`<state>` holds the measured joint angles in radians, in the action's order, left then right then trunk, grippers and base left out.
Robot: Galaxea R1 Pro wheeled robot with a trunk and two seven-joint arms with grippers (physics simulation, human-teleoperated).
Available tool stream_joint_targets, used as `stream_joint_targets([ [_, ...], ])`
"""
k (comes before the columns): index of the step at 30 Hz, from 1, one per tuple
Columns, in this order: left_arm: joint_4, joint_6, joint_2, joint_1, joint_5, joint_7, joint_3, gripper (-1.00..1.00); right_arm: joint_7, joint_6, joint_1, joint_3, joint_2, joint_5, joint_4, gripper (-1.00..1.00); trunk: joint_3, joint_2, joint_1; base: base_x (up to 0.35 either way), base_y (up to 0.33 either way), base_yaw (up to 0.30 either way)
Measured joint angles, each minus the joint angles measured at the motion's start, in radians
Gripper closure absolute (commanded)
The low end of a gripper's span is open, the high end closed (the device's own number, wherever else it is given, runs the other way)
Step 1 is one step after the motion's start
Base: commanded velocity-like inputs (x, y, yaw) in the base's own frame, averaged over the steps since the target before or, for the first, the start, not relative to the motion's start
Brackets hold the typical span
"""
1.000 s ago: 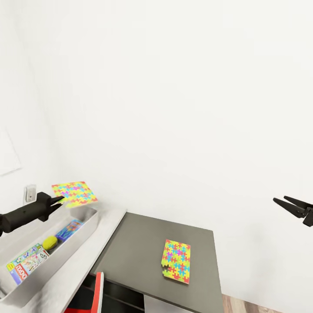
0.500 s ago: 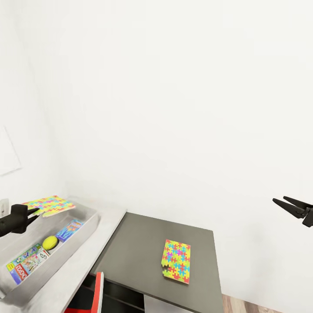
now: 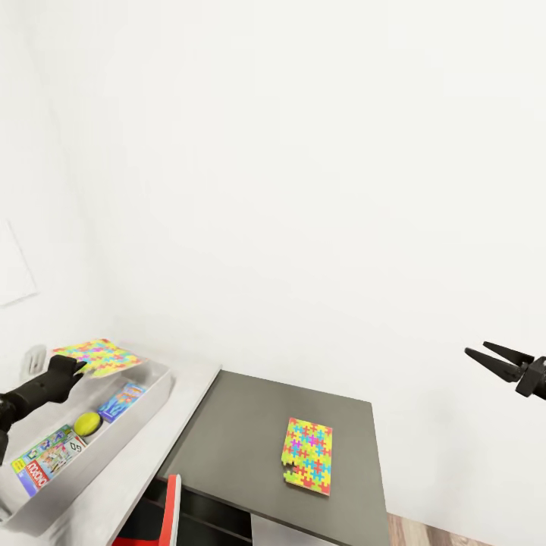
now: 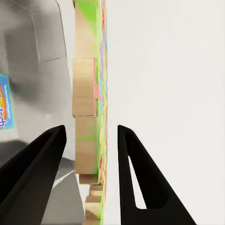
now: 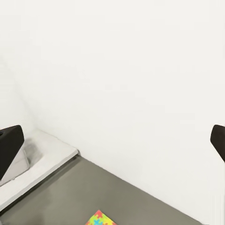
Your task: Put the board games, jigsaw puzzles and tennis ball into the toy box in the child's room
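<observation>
The light grey toy box (image 3: 155,394) lies on the pale table (image 3: 144,462) at the left. Inside it are a blue board game (image 3: 121,400), the yellow-green tennis ball (image 3: 87,422) and a white, red and green board game (image 3: 45,459). One jigsaw puzzle (image 3: 98,355) rests tilted over the box's far end. My left gripper (image 3: 73,368) is open at that puzzle's near edge. Up close, the jigsaw puzzle (image 4: 89,117) stands edge-on between the spread fingers (image 4: 44,159). A second jigsaw puzzle (image 3: 307,455) lies flat on a dark grey top. My right gripper (image 3: 485,355) hangs open at the far right, empty.
The dark grey top (image 3: 250,425) adjoins the pale table, against a white wall. A red and white object (image 3: 171,508) stands below the table edge. A wall socket (image 3: 34,356) sits behind the toy box. Wood floor (image 3: 455,535) shows at the lower right.
My left arm carried the jigsaw puzzle down and left onto the toy box's far end, then its fingers opened. My right gripper drifted slightly left.
</observation>
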<state>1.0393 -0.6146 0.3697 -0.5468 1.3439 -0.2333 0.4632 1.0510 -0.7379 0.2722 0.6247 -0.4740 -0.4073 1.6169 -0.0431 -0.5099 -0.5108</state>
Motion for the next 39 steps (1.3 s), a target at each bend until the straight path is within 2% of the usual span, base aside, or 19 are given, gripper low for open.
stream_joint_targets([
  [1,-0.034,0.001,0.001,-0.018,-0.014,0.042,-0.023,1.0,0.0,0.008,0.0,-0.001,0.0,0.0,0.0,-1.0,0.0,0.0,0.0,0.0,0.0,0.0],
  [3,-0.071,-0.003,0.002,-0.035,-0.03,0.083,-0.04,1.0,0.0,0.013,0.0,0.0,0.0,0.0,0.0,-1.0,0.0,0.0,0.0,0.0,0.0,0.0],
  [4,-0.116,-0.009,0.003,-0.052,-0.042,0.129,-0.056,1.0,0.0,0.016,0.0,0.0,0.0,0.0,0.0,-1.0,0.0,0.0,0.0,0.0,0.0,0.0],
  [7,-0.156,-0.013,0.003,-0.068,-0.053,0.165,-0.067,1.0,0.0,0.016,0.0,0.003,-0.001,0.0,0.0,-1.0,-0.003,0.0,0.0,0.0,0.0,0.0],
  [14,-0.216,0.0,0.008,-0.075,-0.057,0.17,-0.064,1.0,0.0,0.013,0.0,0.002,-0.001,0.0,0.0,-1.0,-0.014,0.0,0.0,0.0,0.0,0.0],
  [21,-0.269,0.011,0.036,-0.081,-0.056,0.171,-0.064,1.0,0.002,0.013,0.0,0.002,-0.001,0.0,0.0,-1.0,-0.025,0.0,0.0,0.0,0.0,0.0],
  [29,-0.29,0.014,0.043,-0.105,-0.056,0.171,-0.067,1.0,0.004,0.015,0.0,0.006,-0.001,0.0,0.0,-1.0,-0.038,0.0,0.0,0.0,0.0,0.0],
  [31,-0.317,0.015,0.043,-0.128,-0.057,0.172,-0.069,1.0,0.005,0.016,0.0,0.003,-0.001,0.0,0.0,-1.0,-0.041,0.0,0.0,0.0,0.0,0.0],
  [34,-0.363,0.033,0.043,-0.158,-0.083,0.176,-0.07,1.0,0.005,0.017,0.0,0.002,-0.001,0.0,0.0,-1.0,-0.046,0.0,0.0,0.0,0.0,0.0],
  [36,-0.407,0.067,0.043,-0.182,-0.116,0.179,-0.071,1.0,0.005,0.019,-0.001,0.001,-0.001,0.0,0.0,-1.0,-0.049,0.0,0.0,0.0,0.0,0.0],
  [39,-0.456,0.089,0.044,-0.207,-0.132,0.19,-0.072,1.0,0.005,0.02,-0.001,0.003,-0.001,0.0,0.0,-1.0,-0.054,0.0,0.0,0.0,0.0,0.0],
])
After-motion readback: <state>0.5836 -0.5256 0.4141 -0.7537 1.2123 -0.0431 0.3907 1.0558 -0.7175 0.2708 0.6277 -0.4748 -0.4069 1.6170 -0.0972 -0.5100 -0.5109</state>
